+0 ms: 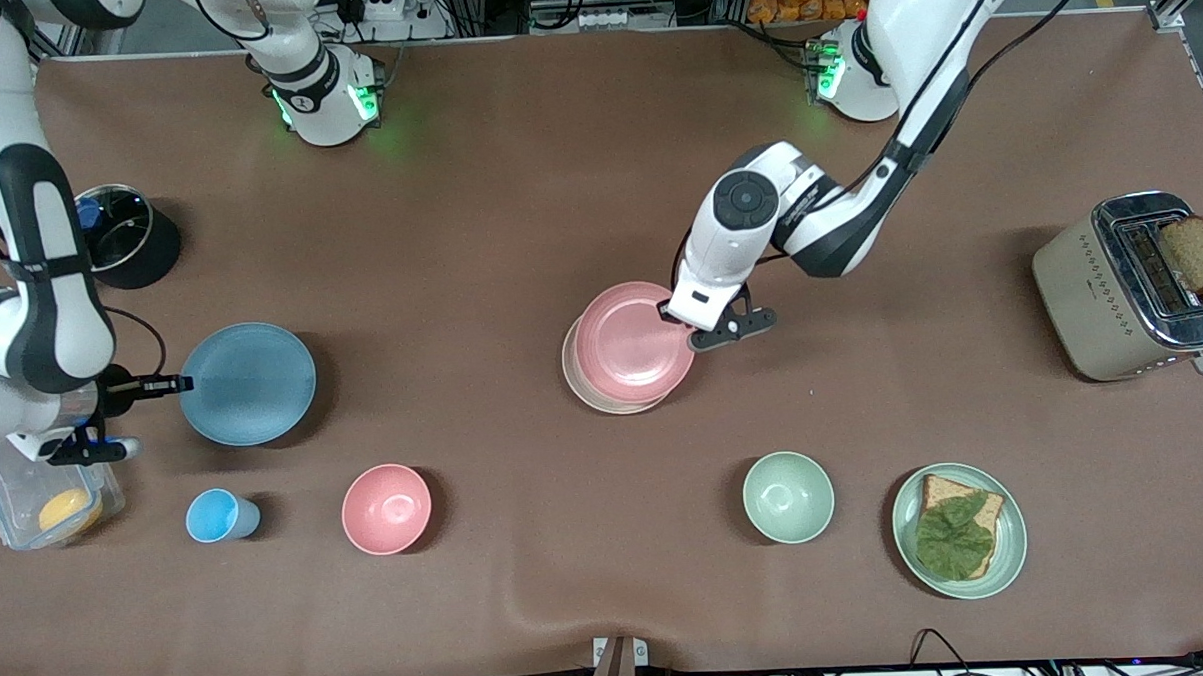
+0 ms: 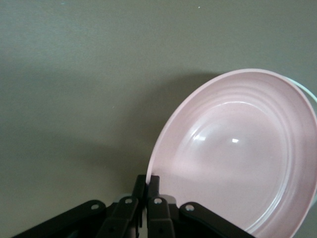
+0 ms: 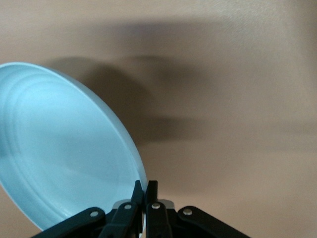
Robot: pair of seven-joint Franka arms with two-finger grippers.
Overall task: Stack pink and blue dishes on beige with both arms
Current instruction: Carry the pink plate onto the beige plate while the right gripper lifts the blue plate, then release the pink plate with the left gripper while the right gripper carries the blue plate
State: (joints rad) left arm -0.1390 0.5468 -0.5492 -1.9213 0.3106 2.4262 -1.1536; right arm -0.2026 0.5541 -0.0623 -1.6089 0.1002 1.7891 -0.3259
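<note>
left tool (image 1: 683,320) pinched tight on the rim of the pink plate (image 1: 634,339), at the edge toward the left arm's end of the worktop (image 1: 516,181); in the left wrist view the fingers (image 2: 153,191) meet on the rim with the pink plate (image 2: 237,153) tilted. pink plate sits over the beige plate (image 1: 604,398), offset so a crescent of beige shows along the edge nearer the front camera; cannot tell whether pink rests fully on beige or is partly lifted. right tool (image 1: 175,385) pinched tight on the rim of the blue plate (image 1: 249,383), at the edge toward the right arm's end; right wrist view shows the fingers (image 3: 151,196) meeting on the rim, blue plate (image 3: 64,148) tilted above the worktop with a shadow beside it. blue plate well apart from the pink/beige pair, toward the right arm's end. nearer the front camera: blue cup (image 1: 217,515), pink bowl (image 1: 386,509), green bowl (image 1: 788,497), green plate (image 1: 958,531) with bread and a leaf. toaster (image 1: 1125,290) with a slice at the left arm's end; clear box (image 1: 12,499) and black pot (image 1: 123,235) at the right arm's end.
</note>
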